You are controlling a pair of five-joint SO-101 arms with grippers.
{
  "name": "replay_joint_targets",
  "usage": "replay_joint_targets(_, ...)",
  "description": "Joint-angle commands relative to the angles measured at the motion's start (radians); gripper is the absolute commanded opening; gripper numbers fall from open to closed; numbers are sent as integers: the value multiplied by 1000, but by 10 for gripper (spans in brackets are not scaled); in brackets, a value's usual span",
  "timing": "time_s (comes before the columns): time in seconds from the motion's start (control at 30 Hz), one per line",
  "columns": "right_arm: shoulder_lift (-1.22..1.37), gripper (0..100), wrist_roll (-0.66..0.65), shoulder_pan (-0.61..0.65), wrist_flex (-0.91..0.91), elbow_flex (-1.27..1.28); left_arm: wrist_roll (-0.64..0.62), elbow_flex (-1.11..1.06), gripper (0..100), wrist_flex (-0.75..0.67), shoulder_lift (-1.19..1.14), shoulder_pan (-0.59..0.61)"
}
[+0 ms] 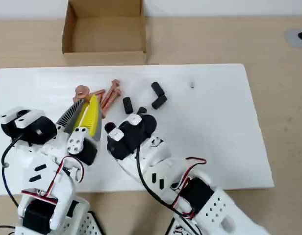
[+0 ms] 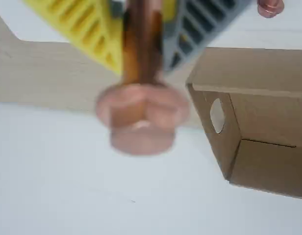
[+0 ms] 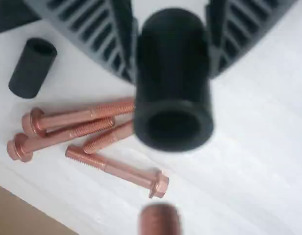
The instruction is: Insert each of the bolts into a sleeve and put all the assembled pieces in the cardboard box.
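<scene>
My wrist views show the left gripper (image 2: pixel 141 34) pinching a bolt (image 2: pixel 141 115) and the right gripper (image 3: pixel 173 44) pinching a sleeve (image 3: pixel 173 98). Overhead, I can barely make either out. Loose bolts (image 1: pixel 109 95) and spare sleeves (image 1: pixel 158 95) lie short of the cardboard box (image 1: pixel 104 58).

Copper bolt (image 2: pixel 141 98) and black sleeve (image 3: pixel 173 83) are gripped; others lie near cardboard box (image 1: pixel 104 58).

Five copper bolts (image 3: pixel 116 170), five black sleeves (image 1: pixel 157 88), one cardboard box (image 1: pixel 104 58)
</scene>
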State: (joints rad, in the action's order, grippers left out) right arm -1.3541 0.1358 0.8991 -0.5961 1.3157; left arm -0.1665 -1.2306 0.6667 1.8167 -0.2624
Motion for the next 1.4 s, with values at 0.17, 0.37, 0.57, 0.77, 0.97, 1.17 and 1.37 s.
replay_joint_targets(0.17, -22, 10, 8, 10, 8, -7, -34, 28, 6, -20, 2, -63)
replay_joint_targets(0.37, -24, 10, 6, 8, 6, -7, -34, 29, 6, 37, 2, -127)
replay_joint_targets(0.57, -25, 10, 5, 8, 6, -7, -32, 29, 6, 37, 2, -72)
replay_joint_targets(0.77, -24, 10, 5, 8, 6, -5, -32, 29, 9, 41, 1, -25)
replay_joint_targets(0.97, -24, 10, 5, 8, 6, -5, -54, 8, 7, 81, -38, -31)
replay_joint_targets(1.17, -24, 10, 5, 8, 6, -5, -83, 15, 9, 77, -74, -31)
replay_joint_targets(1.37, -24, 10, 5, 1, 6, -5, -83, 17, 9, 78, -81, -31)
